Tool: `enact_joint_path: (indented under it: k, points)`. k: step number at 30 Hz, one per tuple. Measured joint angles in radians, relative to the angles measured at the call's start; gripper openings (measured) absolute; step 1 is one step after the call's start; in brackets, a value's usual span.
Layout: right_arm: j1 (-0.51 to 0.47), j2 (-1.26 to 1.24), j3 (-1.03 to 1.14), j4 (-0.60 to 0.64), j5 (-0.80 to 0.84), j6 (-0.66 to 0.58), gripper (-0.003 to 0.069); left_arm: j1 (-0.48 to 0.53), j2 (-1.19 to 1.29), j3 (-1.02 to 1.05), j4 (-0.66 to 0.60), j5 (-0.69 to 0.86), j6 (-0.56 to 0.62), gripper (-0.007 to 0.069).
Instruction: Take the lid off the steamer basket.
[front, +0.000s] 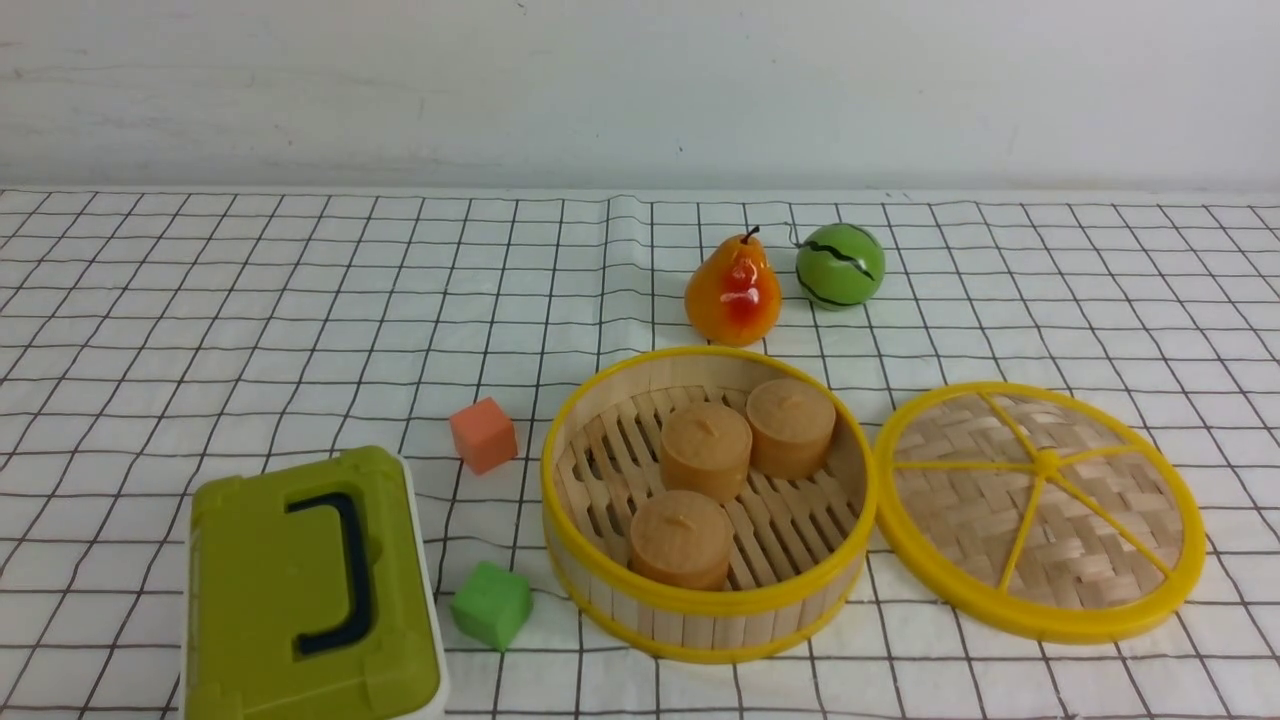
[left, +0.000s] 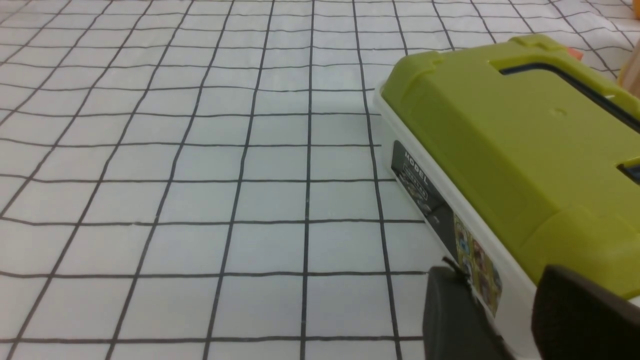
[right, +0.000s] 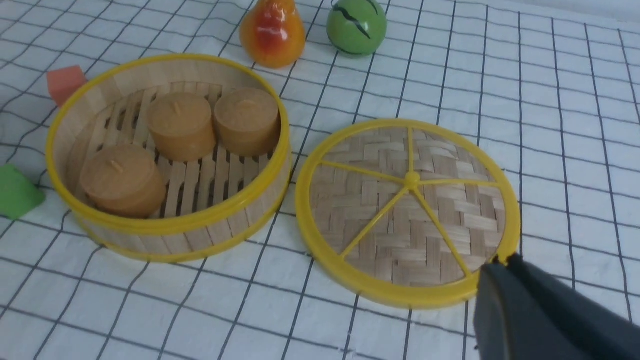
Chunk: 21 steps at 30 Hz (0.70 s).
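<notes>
White checked cloth (front: 300, 300) covers the table below a pale wall. The front view shows no arm, but it does show the steamer basket (front: 700, 612), open with three brown cakes (front: 705, 450) inside, and the lid (front: 1040, 510) lying flat on the cloth just beside it on the right. Only the wrist views show the grippers. The right gripper (right: 502, 262) has its fingers pressed together, empty, its tip over the lid's rim, though I cannot tell if it touches. The left gripper (left: 497, 280) has its fingers apart by the olive-green box (left: 500, 135).
</notes>
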<state>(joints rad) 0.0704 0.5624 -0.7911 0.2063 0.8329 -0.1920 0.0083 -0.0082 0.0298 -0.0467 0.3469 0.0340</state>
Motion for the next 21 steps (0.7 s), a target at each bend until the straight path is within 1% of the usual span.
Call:
enact_joint_path:
  k: [5,9,11,13,14,15,18,21]
  points:
    - [0.000,-0.010,0.000,0.000,0.040,0.000,-0.0018,0.000,0.000,0.000,0.000,0.000,0.000,0.0239]
    - [0.000,-0.010,0.000,0.000,0.040,0.000,-0.0017,0.000,0.000,0.000,0.000,0.000,0.000,0.0239]
    - [0.000,-0.013,0.015,0.000,0.015,0.000,-0.0016,0.000,0.000,0.000,0.000,0.000,0.000,0.0239]
    - [0.000,-0.032,0.056,0.000,-0.048,0.000,-0.0016,0.000,0.000,0.000,0.000,0.000,0.000,0.0239]
    - [0.000,-0.058,0.098,-0.001,-0.108,0.000,-0.0018,0.000,0.000,0.000,0.000,0.000,0.000,0.0239]
    - [0.000,-0.058,0.098,-0.002,-0.118,0.000,-0.0018,0.000,0.000,0.000,0.000,0.000,0.000,0.0239]
    - [0.000,-0.181,0.269,-0.053,-0.333,0.001,-0.0024,0.000,0.000,0.000,0.000,0.000,0.000,0.0239]
    - [-0.004,-0.293,0.424,-0.103,-0.485,0.061,-0.0023,0.000,0.000,0.000,0.000,0.000,0.000,0.0239]
